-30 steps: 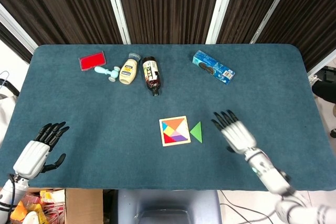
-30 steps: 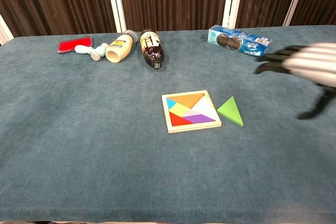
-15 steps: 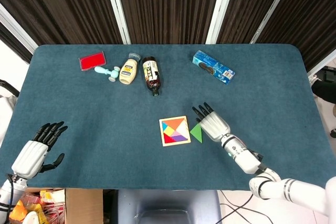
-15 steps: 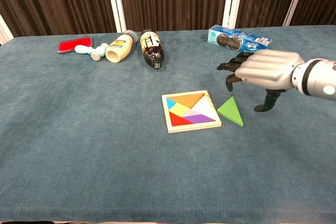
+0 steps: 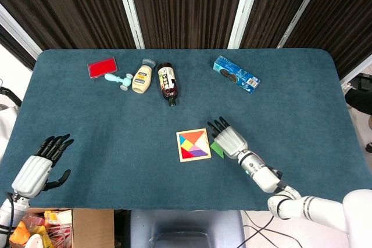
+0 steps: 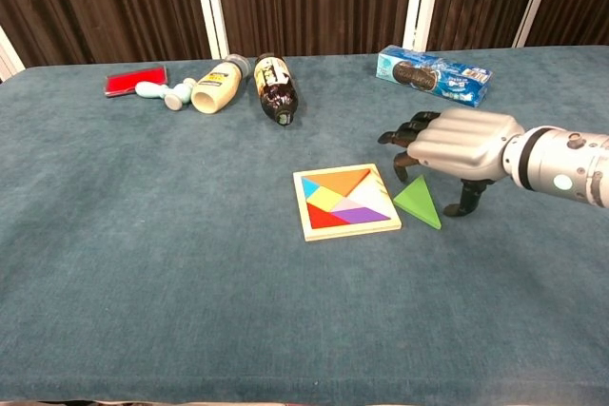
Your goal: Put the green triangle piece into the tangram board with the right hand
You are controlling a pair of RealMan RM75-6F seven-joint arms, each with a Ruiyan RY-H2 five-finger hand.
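Observation:
The green triangle piece [image 6: 418,203] lies flat on the cloth just right of the tangram board [image 6: 346,201], its edge close to the board's right side. In the head view only a sliver of the triangle [image 5: 216,148] shows under my right hand [image 5: 229,138]. My right hand [image 6: 453,145] hovers over the triangle's far end, palm down, fingers apart and curved toward the board, holding nothing. The board [image 5: 193,144] holds several coloured pieces with a white gap at its right. My left hand [image 5: 42,164] is open at the table's near left edge.
At the back lie a red pad [image 5: 102,67], a pale blue object [image 5: 119,79], a mayonnaise bottle [image 5: 142,76] and a dark bottle [image 5: 167,82]. A blue cookie pack [image 6: 434,74] sits behind my right hand. A cardboard box [image 5: 55,226] shows below the table edge.
My right hand has moved left and down from the table's right side to just over the green triangle. The triangle and board have not moved. The left hand stays put.

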